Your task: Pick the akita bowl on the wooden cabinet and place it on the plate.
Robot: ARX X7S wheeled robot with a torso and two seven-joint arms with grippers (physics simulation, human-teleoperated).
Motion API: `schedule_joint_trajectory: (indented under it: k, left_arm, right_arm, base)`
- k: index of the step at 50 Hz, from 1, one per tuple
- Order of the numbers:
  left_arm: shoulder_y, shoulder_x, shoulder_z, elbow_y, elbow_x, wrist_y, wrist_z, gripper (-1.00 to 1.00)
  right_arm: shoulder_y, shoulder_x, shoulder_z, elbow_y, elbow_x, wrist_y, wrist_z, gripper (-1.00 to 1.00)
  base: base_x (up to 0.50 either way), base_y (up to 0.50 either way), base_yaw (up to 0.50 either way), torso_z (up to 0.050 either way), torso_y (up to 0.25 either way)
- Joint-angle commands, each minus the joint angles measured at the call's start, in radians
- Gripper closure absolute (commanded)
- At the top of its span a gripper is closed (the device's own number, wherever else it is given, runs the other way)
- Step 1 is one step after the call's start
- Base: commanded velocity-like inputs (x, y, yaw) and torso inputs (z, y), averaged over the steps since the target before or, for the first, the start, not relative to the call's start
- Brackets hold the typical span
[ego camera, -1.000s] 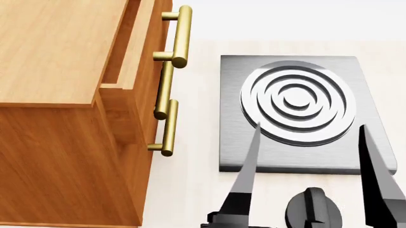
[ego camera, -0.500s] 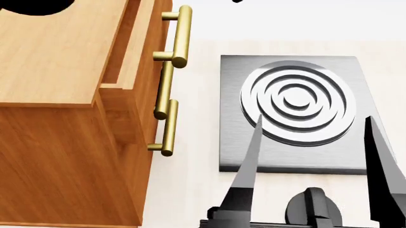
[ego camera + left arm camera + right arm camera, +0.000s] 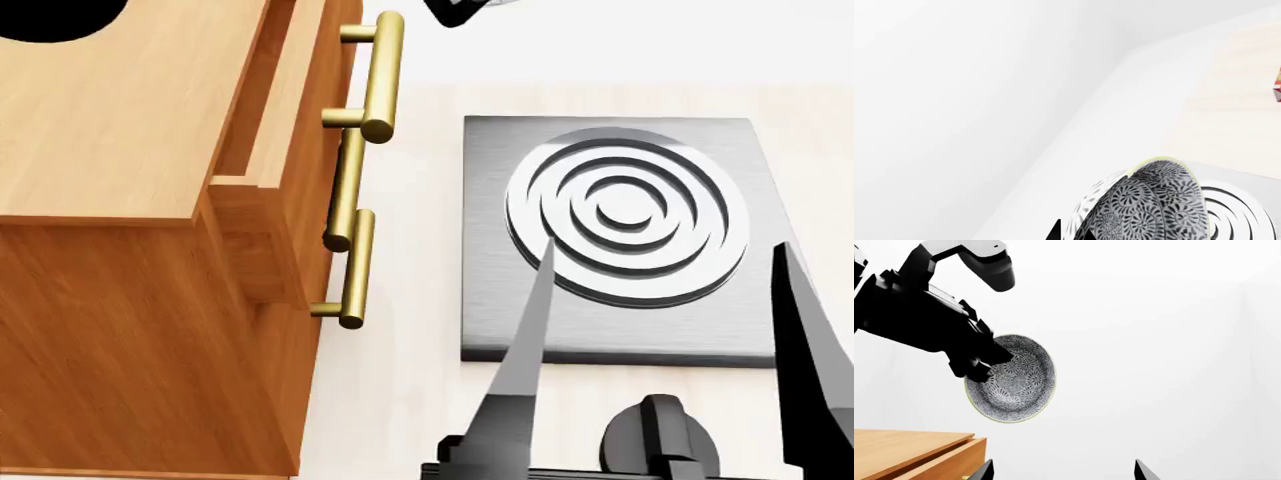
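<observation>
- Compared with half a second ago, your head view barely shifts: the dark shape at the far left corner over the wooden cabinet [image 3: 120, 110] has shrunk a little, and a black-and-white piece of arm now pokes further in at the far edge, just right of the brass handles [image 3: 380, 75].
- Your left gripper [image 3: 977, 365] is pinching the akita bowl [image 3: 1014, 380] by its rim — seen from the right wrist camera, the bowl hangs tilted on its side in the air, above and clear of the cabinet top, its patterned inside facing that camera.
- From the left wrist camera the bowl [image 3: 1154, 210] fills the foreground, with the ringed burner of the grey stove slab [image 3: 1241, 210] showing behind it.
- The plate is only a sliver of red rim [image 3: 1277, 87] at that view's edge, on the pale table.
- To the right in the head view, the stove slab [image 3: 507, 320] lies on the table beside the cabinet.
- Your right gripper [image 3: 661, 285] is spread wide — its two fingers hover over the slab's near edge, holding nothing.
</observation>
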Motion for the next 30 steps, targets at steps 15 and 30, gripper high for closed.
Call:
schedule_joint_trajectory:
  k: [15,30]
  left_arm:
    - [0.067,-0.086,0.015,0.132,0.15,0.164,0.043,1.0]
    - [0.096,-0.114,0.011,0.201,0.17,0.23,0.105,1.0]
  right_arm:
    - [0.003,0.018,-0.006,0.001,0.013,-0.006,0.018,-1.0]
    - [0.021,0.028,-0.021,-0.016,0.021,0.018,0.028,-1.0]
  base:
    - [0.0,0.0,0.0,0.001,0.001]
    - [0.0,0.0,0.0,0.0,0.001]
